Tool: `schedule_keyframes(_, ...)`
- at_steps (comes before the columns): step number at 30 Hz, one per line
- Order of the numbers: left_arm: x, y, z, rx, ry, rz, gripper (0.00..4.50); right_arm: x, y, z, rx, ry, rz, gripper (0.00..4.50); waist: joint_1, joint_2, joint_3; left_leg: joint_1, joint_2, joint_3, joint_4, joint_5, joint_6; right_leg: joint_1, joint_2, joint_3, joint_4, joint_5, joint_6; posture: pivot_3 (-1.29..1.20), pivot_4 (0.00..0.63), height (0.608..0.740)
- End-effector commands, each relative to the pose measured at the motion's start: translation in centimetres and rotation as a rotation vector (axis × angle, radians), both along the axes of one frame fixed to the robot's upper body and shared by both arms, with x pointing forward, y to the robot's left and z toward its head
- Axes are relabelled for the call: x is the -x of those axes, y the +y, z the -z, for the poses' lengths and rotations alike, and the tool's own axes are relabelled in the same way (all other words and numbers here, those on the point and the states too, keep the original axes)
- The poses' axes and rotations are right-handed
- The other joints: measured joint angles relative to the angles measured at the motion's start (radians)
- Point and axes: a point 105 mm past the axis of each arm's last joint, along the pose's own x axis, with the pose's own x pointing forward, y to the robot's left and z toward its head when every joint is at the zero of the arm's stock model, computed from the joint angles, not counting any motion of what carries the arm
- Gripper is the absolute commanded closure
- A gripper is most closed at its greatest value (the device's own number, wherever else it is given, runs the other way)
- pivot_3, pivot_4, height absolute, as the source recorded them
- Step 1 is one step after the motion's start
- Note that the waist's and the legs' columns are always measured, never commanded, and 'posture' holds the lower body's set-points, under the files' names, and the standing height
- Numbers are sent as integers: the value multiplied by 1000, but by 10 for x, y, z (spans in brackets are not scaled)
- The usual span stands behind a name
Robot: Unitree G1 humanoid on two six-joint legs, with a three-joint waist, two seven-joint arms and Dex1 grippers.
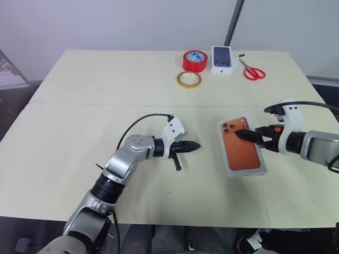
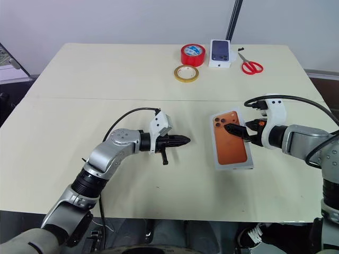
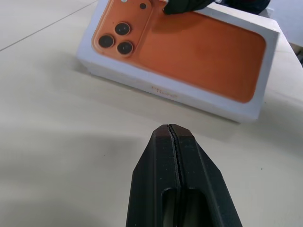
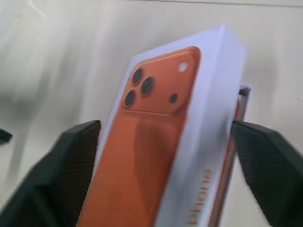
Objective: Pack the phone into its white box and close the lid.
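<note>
My worktop (image 1: 79,121) is pale cream with a seam across it. Behind it I see a plain light wall (image 1: 132,21) and a dark slanted pole (image 1: 234,21).

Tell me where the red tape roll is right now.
The red tape roll sits at the table's far edge, beside the box printed with a dark phone, just behind the yellow tape ring.

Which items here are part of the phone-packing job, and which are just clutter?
Job:
white box
orange phone showing on its top

Clutter:
red tape roll
yellow tape roll
box printed with a dark phone
red scissors
</note>
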Motion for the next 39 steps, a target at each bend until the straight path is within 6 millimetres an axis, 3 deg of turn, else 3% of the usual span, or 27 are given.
schedule_keyframes(1, -1, -2, -10, 16, -33, 10, 4500, -5, -8, -30, -72, -114, 46, 217, 0, 0, 0, 0, 0, 0, 0, 0, 0, 0, 0, 0, 0, 0, 0, 0, 150, 740)
schedule_keyframes(6, -1, -1, -10, 16, -31, 6, 4500, -8, -14, -53, -338, -179, 86, 217, -1, 0, 0, 0, 0, 0, 0, 0, 0, 0, 0, 0, 0, 0, 0, 0, 150, 740)
schedule_keyframes(13, -1, -1, -10, 18, -30, 8, 4500, -6, -21, -36, -504, -87, 164, 217, -2, 0, 0, 0, 0, 1, 0, 0, 0, 0, 0, 0, 0, 0, 0, 0, 150, 740)
schedule_keyframes(16, -1, -1, -10, 17, -32, 7, 4500, -6, -22, -42, -624, -92, 184, 217, -6, 1, 0, 0, 0, 1, 0, 0, 0, 0, 0, 0, 0, 0, 0, 0, 150, 740)
schedule_keyframes(25, -1, -1, -10, 15, -34, 11, 4500, -3, -29, -45, -694, -77, 245, 217, -22, 1, 0, 0, 0, 1, -1, 0, 0, 0, 1, 1, 0, 0, 0, 0, 150, 740)
schedule_keyframes(29, -3, -2, -11, 19, -41, 5, 4500, -3, -30, -38, -574, -70, 263, 217, -23, 1, 0, 0, 0, 1, -1, 0, 0, 0, 1, 1, 0, 0, 0, 0, 150, 740)
schedule_keyframes(33, -12, -3, -14, 37, -36, -36, 4500, -1, -25, -26, -211, -81, 213, 217, -22, 3, 0, 0, 0, 1, -1, 0, 0, 0, 1, 1, 0, 0, 0, 0, 150, 740)
schedule_keyframes(35, -19, -6, -16, 40, -41, -62, 4500, 1, -18, -27, -97, -107, 147, 745, -22, 3, 0, 0, 0, 1, -1, 0, 0, -1, 1, 1, 0, 0, 0, 0, 150, 740)
schedule_keyframes(39, -41, -12, -16, -2, -72, -133, 4500, -3, -24, -21, 197, -139, 110, 2632, -20, 3, 0, 0, 0, 1, -1, 0, 0, 0, 1, 1, 0, 0, 0, 0, 150, 740)
